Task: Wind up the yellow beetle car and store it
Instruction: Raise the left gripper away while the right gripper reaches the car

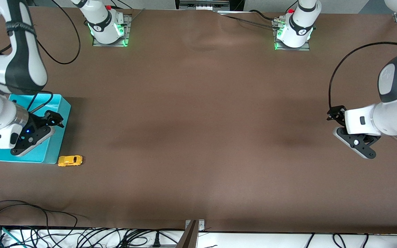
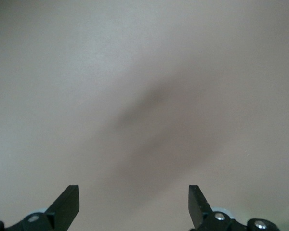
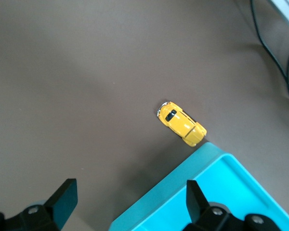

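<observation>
Nearest the front camera, the yellow beetle car [image 1: 70,161] sits on its wheels on the brown tabletop [image 1: 198,137], just beside the near corner of the turquoise bin [image 1: 59,137], at the right arm's end. Above the bin hangs the right gripper [image 1: 52,121], jaws spread and empty. The task looks barely begun: winding comes first, so the next move calls for lowering onto the car and closing across its narrow body. The left gripper [image 1: 334,115] moves, released, over bare tabletop. Cables trail along the table's near edge.
</observation>
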You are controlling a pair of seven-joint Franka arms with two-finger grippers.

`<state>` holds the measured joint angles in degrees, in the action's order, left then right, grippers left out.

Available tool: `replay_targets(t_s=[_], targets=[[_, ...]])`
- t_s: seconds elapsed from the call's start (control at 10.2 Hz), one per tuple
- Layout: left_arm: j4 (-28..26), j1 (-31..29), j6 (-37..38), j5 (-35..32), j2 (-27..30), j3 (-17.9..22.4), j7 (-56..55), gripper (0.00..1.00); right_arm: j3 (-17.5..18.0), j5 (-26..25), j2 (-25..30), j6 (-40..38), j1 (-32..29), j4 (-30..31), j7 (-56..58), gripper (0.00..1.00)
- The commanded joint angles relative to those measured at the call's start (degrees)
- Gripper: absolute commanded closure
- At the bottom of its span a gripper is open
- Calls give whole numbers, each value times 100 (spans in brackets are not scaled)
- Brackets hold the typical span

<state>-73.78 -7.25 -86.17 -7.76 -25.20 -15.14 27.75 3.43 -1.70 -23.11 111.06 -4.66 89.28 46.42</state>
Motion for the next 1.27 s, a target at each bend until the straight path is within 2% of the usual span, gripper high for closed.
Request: replay_targets(t_s=[0.0,0.29,0.49,0.59,0.68,0.78,0.88,1.07,1.17], targets=[[4,75,162,99,331,29,-785,0,44,572,-368,249,-395,-86,1163,0],[-259,250,171,99,953,125,-1603,0,44,548,-694,722,-388,-121,1885,0],[-715,268,127,99,1515,256,-2026,0,70,382,-878,987,-352,-139,2167,0],[-891,346,127,108,1744,388,-2071,0,70,389,-975,1171,-343,-139,2326,0],[-1023,565,110,169,1973,781,-2071,0,70,398,-1106,1312,-343,-139,2580,0],[-1234,863,92,509,2228,1289,-2071,0,70,398,-1203,1487,-326,-139,2895,0],[-1445,961,66,808,2421,1529,-2080,0,70,390,-1309,1558,-325,-139,3047,0],[-2033,910,-363,802,2817,1532,-2150,0,70,389,-1476,1647,-334,-139,3301,0],[-2062,910,-383,794,2880,1532,-2159,0,70,389,-1512,1647,-326,-131,3346,0]])
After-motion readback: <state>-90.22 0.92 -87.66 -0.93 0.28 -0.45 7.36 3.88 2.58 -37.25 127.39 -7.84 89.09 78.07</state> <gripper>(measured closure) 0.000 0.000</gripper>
